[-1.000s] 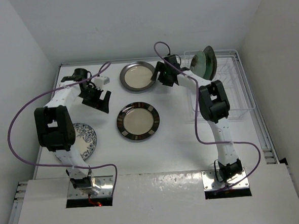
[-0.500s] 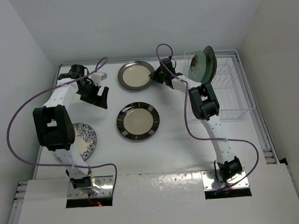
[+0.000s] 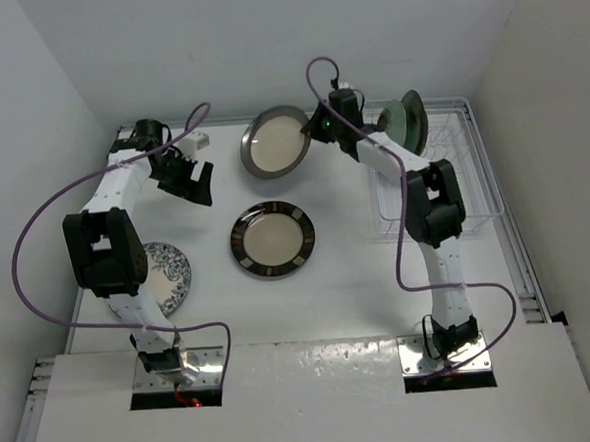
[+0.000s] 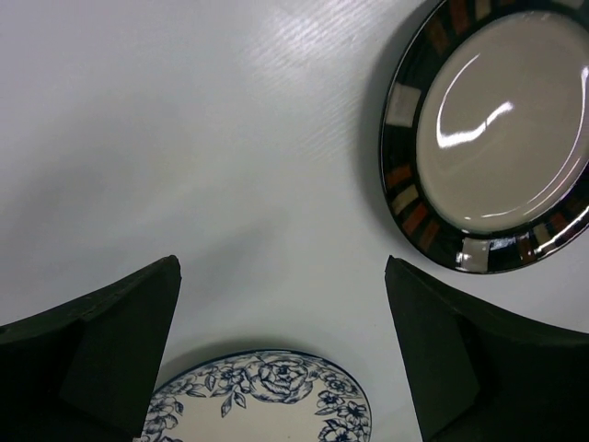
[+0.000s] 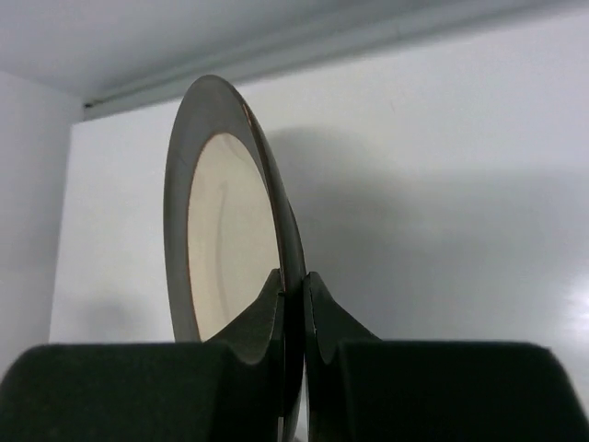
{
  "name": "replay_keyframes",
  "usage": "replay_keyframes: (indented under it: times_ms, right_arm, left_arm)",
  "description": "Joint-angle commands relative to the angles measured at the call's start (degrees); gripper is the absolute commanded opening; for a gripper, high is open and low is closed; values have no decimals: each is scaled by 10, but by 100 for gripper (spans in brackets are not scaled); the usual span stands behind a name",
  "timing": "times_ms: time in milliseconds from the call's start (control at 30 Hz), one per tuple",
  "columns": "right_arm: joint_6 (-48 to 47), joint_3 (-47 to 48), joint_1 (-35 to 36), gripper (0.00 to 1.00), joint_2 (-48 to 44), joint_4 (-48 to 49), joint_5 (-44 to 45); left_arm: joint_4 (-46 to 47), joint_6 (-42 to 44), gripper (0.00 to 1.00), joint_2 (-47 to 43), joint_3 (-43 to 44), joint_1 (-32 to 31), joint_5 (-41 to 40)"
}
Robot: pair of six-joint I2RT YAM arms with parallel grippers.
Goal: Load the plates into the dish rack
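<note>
While its rim is being pinched by the closed right gripper [image 5: 293, 299], the grey-rimmed plate [image 5: 221, 239] is being held on edge, likely for slotting between tines | dish rack [image 3: 453, 186], just to the right, is already carrying green plates [image 3: 405, 124] upright | left gripper [image 4: 283, 276] is being held wide open, empty, above the table [image 3: 359, 277].

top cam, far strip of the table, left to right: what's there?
left gripper, open → grey-rimmed plate, tipped up off the table → right gripper, pinching that plate's rim → mint-green plates, standing in the dish rack
</note>
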Motion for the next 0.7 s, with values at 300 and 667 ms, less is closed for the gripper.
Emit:
replay_keyframes:
  times_ms: [300, 667]
  right_arm:
    - [-155, -4, -163, 0, -375, 91, 5]
    - [-422, -119, -321, 0, -533, 57, 90]
  left_arm:
    - [1, 14, 97, -7, 38, -50, 46]
    - [1, 19, 97, -14, 43, -80, 34]
